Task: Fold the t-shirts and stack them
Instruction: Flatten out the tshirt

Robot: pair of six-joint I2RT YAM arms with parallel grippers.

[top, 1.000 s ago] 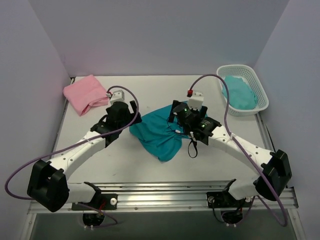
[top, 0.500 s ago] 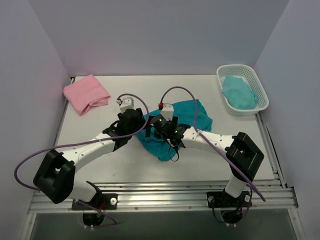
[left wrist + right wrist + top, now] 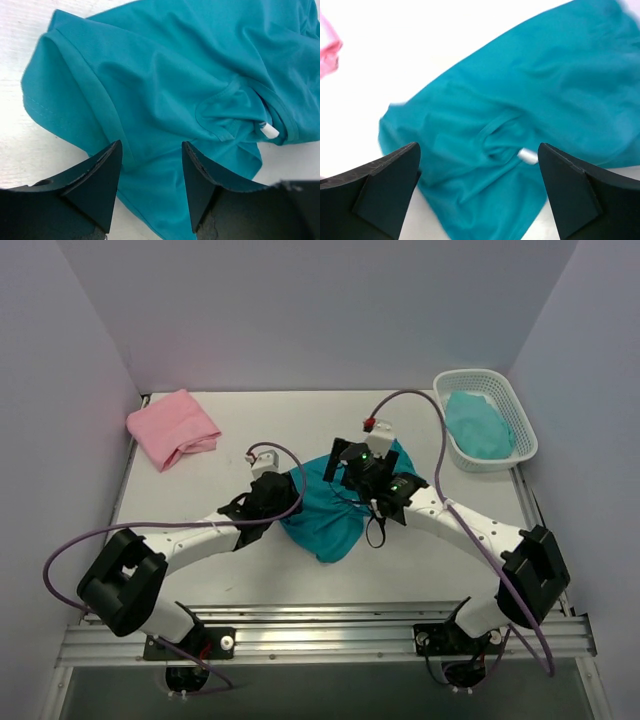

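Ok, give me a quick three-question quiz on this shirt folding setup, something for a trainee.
1. True or false: the pink t-shirt touches the teal t-shirt.
2. What lies in the white basket? A: a teal cloth; B: a pink t-shirt; C: nothing.
3. Fill in: the left gripper and the right gripper both hover over the ____ t-shirt.
Key: 1 false; 2 A; 3 teal.

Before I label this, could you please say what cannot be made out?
Top view: left gripper and right gripper cover part of the teal t-shirt.
Top view: teal cloth in the basket, too bunched to identify.
Left wrist view: whether the fingers touch the cloth is unclear.
Right wrist view: blurred; the left edge cuts off the pink t-shirt.
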